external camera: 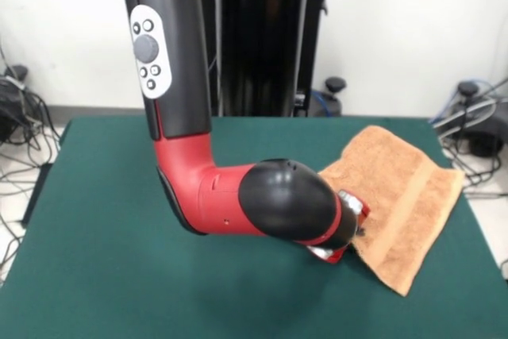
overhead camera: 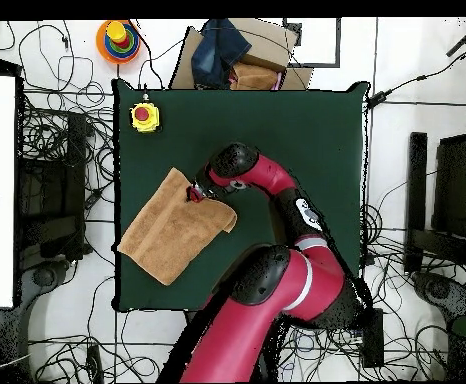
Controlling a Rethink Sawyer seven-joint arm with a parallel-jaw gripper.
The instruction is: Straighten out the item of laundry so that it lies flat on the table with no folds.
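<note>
White walls and tangles of cable are ringing the dark green surface (external camera: 119, 260), and the red and black arm (external camera: 238, 196) is bending low across its middle. The towel (external camera: 401, 204) is lying toward the right edge in the front view, turned at a slant, one corner poking just past that edge and a woven stripe band running along the end nearest it. The cloth is looking mostly spread out, though from overhead the towel (overhead camera: 172, 228) is showing a doubled-over flap at the corner beside the arm. The end effector (external camera: 343, 232) is sitting right at the towel's inner edge, touching the cloth there; overhead, the end effector (overhead camera: 195, 192) is meeting the edge between that same folded corner and the next one. Its fingers are tucked behind the black wrist housing, so I cannot tell whether they are spread or pinching fabric. A yellow box with a red button (overhead camera: 144, 117) is sitting at one corner of the surface, well apart from the towel.
</note>
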